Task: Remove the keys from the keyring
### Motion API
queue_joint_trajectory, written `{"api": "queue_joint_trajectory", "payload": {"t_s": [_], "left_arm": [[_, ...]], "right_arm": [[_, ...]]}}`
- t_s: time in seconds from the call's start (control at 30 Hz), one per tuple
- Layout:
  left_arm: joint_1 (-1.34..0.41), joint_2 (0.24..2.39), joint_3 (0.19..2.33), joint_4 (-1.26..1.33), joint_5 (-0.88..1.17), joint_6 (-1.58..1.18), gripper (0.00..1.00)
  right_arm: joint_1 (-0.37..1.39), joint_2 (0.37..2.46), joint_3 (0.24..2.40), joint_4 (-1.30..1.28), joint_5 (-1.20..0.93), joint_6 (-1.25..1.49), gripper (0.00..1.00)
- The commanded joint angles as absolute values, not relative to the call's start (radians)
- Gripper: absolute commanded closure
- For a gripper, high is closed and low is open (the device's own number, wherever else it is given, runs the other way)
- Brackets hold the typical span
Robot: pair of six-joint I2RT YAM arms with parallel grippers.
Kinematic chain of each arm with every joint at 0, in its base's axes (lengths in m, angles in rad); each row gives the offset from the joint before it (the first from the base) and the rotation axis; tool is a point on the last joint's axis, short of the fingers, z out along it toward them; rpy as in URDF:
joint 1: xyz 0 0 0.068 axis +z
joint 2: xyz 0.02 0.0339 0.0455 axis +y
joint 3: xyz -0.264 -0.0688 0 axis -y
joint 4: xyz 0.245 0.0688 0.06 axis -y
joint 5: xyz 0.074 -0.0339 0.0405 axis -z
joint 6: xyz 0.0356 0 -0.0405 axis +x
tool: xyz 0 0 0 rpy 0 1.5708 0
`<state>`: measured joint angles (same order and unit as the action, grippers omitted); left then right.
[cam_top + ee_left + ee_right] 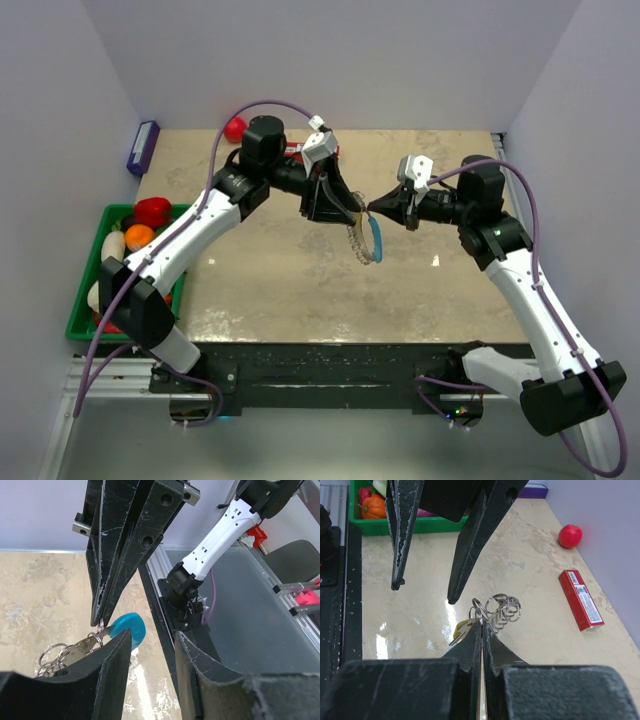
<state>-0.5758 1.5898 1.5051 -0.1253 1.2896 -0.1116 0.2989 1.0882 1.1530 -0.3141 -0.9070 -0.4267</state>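
My right gripper (481, 622) is shut on a ring of the keyring (503, 611), a bunch of silvery rings held above the table. A small brass-yellow key (460, 629) hangs from that ring just left of my right fingertips. In the top view the keyring (364, 243) dangles below the right gripper (373, 208) with its light-blue segment (377, 240) on the right. My left gripper (348, 212) is open and empty, right beside the rings. In the left wrist view its left-hand fingertip is at the blue segment (128, 627).
A red rectangular box (581, 600) lies on the table at the far side, with a red ball (569, 535) beyond it. A green bin (86, 300) with toy fruit stands at the table's left edge. A purple block (142, 146) lies at the back left.
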Motion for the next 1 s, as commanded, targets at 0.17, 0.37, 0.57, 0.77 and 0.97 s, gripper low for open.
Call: {"api": "queue_joint_trajectory", "payload": {"t_s": [0.17,0.37,0.57,0.77,0.97], "left_arm": [[-0.584,1.591,1.497,-0.135,1.197,-0.075,0.56],[-0.586,1.586,1.506,-0.173,1.123,-0.038,0.57],[-0.584,1.582,1.516,-0.196,1.103,-0.017,0.57],[-0.586,1.591,1.514,-0.183,1.132,-0.034,0.57],[-0.589,1.598,1.514,-0.169,1.154,-0.046,0.57]], "right_arm": [[0.296,1.072,1.183,-0.265,-0.926,-0.422,1.0],[0.296,1.065,1.187,-0.288,-0.943,-0.436,1.0],[0.296,1.065,1.186,-0.291,-0.951,-0.439,1.0],[0.295,1.071,1.187,-0.287,-0.956,-0.436,1.0],[0.296,1.071,1.184,-0.276,-0.96,-0.423,1.0]]}}
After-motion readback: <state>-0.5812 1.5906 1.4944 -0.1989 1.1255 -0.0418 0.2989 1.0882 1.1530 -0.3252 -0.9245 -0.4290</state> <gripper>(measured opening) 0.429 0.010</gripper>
